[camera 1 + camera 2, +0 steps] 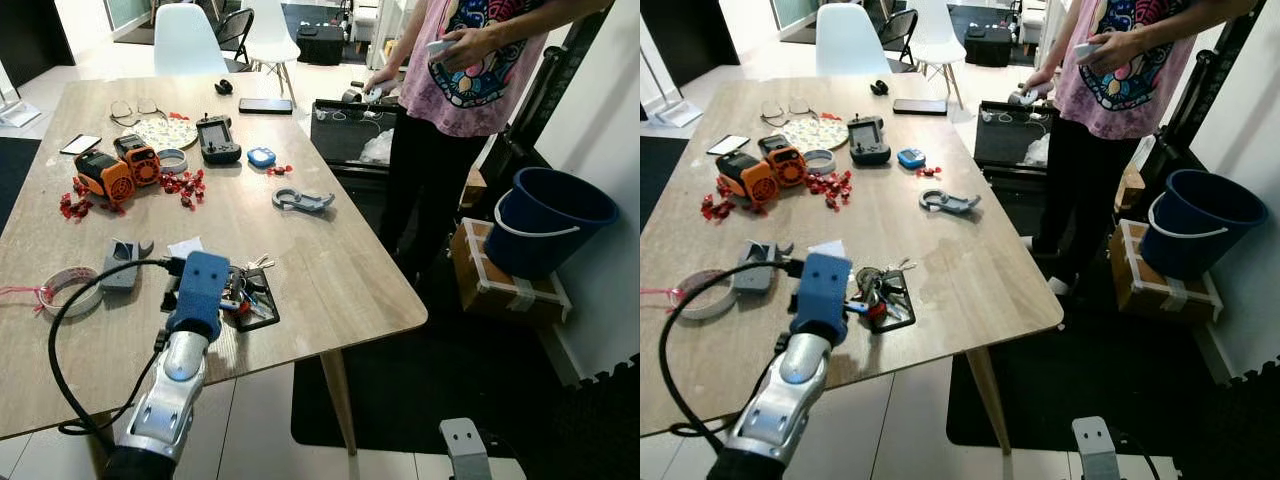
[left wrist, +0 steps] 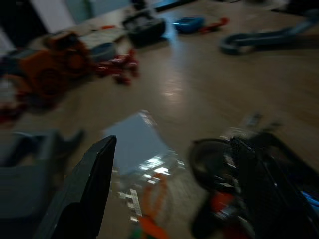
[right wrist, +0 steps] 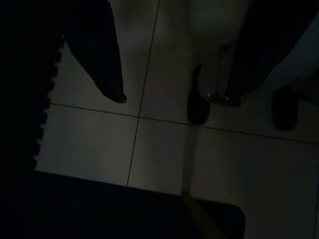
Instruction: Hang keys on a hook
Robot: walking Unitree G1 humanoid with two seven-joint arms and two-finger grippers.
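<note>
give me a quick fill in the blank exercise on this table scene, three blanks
1. The left hand reaches over a bunch of ____ near the table's front edge.
2. The bucket on the floor is ____.
3. The two power tools are mainly ____.

Missing words: keys; blue; orange

You have a light wood table (image 1: 330, 270), red candies (image 1: 185, 185), two orange devices (image 1: 118, 170), a blue wrist housing (image 1: 198, 290), navy bucket (image 1: 550, 220) with white handle, and a person's pink printed shirt (image 1: 480, 70).
</note>
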